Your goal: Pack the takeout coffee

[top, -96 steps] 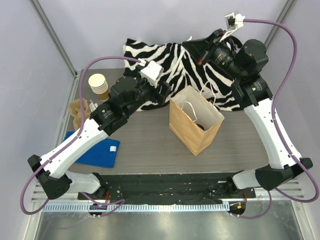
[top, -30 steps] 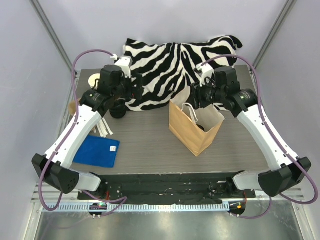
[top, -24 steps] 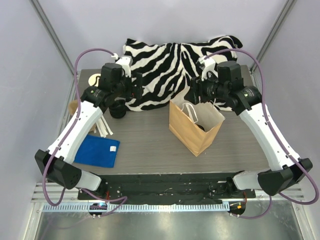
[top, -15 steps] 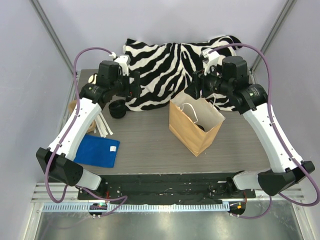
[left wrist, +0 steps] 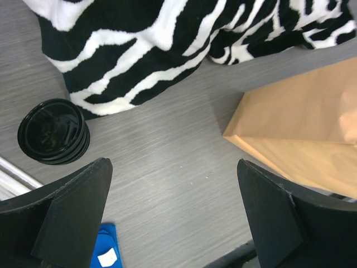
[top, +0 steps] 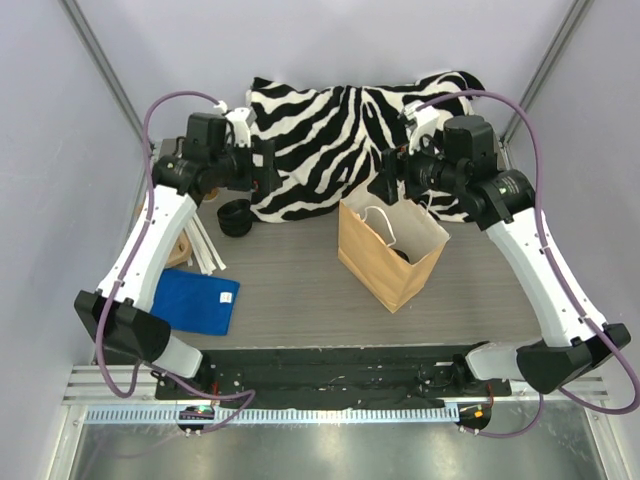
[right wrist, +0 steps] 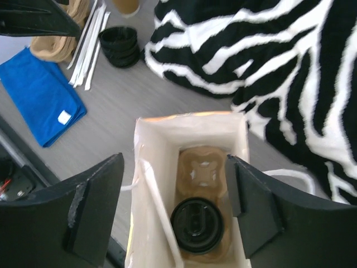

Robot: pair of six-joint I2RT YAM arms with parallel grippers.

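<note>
Coffee (right wrist: 196, 224): right below the right claw (right wrist: 174, 159), seated in a tray (right wrist: 202, 167) inside the bag (right wrist: 148, 184).
Claws: both spread apart and empty; the left claw (left wrist: 173, 167) is well away.
Handling: probably light and crushable, and the lid could pop off; grip gently round the cup wall.

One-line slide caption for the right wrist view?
Right gripper open above the bag, lidded coffee seated in the carrier inside.
</note>
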